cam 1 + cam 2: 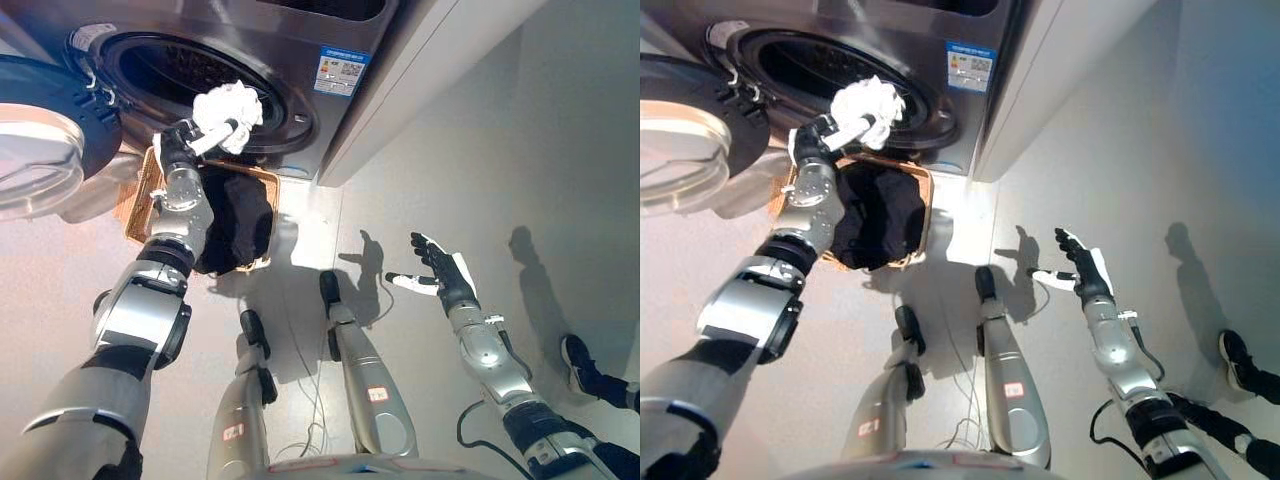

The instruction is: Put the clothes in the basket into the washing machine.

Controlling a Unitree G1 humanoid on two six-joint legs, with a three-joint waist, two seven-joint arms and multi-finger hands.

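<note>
Now, at the far upper left of the frame the washing machine's round door (pixel 30 150) stands swung open, its glass facing up. Just right of it the drum opening (pixel 190 70) gapes dark in the steel front of the washing machine (pixel 300 40). The left hand (pixel 195 138) is raised at the lower lip of that opening, fingers curled round a bunched white cloth (pixel 230 105), which hangs partly over the rim and is not yet inside the drum. Directly beneath, in the left centre of the frame, the wicker basket (pixel 135 205) sits on the floor against the machine's base, holding a heap of dark clothes (pixel 235 220) that spill toward its near edge. The cloth looks light, soft and floppy, so it should crumple rather than resist; a loose tail could snag on the door seal, and a pinch through the thick middle of a bundle seems safest. The dark heap likely tangles, so gathering a deep fold would lift more at once. Toward the lower right, the right hand (pixel 440 270) hovers over bare floor (pixel 560 130), fingers spread and empty. At the far right edge a person's shoe (pixel 578 362) shows.
</note>
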